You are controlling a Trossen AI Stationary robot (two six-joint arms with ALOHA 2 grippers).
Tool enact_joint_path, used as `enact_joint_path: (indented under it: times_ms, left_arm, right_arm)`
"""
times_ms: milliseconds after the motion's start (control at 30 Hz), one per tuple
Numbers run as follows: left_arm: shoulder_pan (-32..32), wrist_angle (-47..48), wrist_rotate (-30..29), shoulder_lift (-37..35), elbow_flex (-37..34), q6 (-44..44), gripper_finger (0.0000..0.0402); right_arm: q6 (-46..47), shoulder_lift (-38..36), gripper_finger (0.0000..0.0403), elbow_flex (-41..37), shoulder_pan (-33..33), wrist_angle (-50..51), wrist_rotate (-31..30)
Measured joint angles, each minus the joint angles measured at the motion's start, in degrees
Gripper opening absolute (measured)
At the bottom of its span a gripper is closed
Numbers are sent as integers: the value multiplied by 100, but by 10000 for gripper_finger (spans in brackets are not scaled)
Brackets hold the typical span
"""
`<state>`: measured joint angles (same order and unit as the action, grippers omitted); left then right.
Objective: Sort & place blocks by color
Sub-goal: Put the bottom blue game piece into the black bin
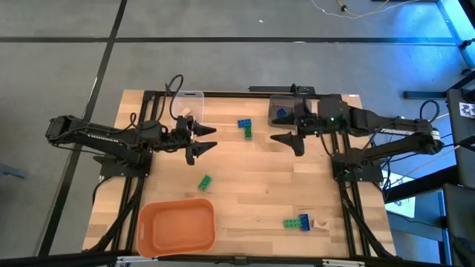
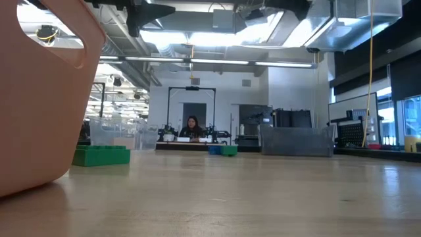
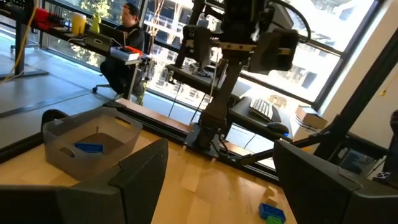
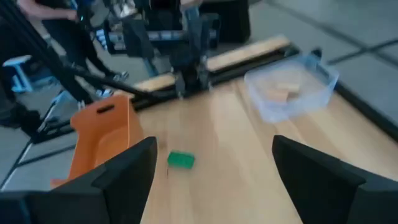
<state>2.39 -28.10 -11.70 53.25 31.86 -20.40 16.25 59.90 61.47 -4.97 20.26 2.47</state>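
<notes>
two dark, near-black arms of jointed tubular segments. the left arm [image 1: 96, 136] carries pale lettering along its long link, too small to read. the right arm [image 1: 386, 126] shows a small green light by its wrist, at about 9 o'clock from its shoulder. black cables loop near both wrists. each gripper ends in two broad, flat, matte black fingers [image 3: 134, 180].

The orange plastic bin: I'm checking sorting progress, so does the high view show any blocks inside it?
No, in the high view the orange plastic bin shows only its bare orange floor, while a green studded block lies outside it on the wooden table.
</notes>
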Motion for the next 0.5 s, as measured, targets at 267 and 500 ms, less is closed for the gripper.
enact_joint_path:
  times_ms: [267, 500]
  left_arm:
    - [-2, 0, 0, 0, 0, 2, 282]
    - [-1, 0, -1, 0, 2, 3, 282]
  right_arm:
    - [17, -11, 319, 0, 190, -69, -335]
    - [152, -11, 319, 0, 190, -72, -277]
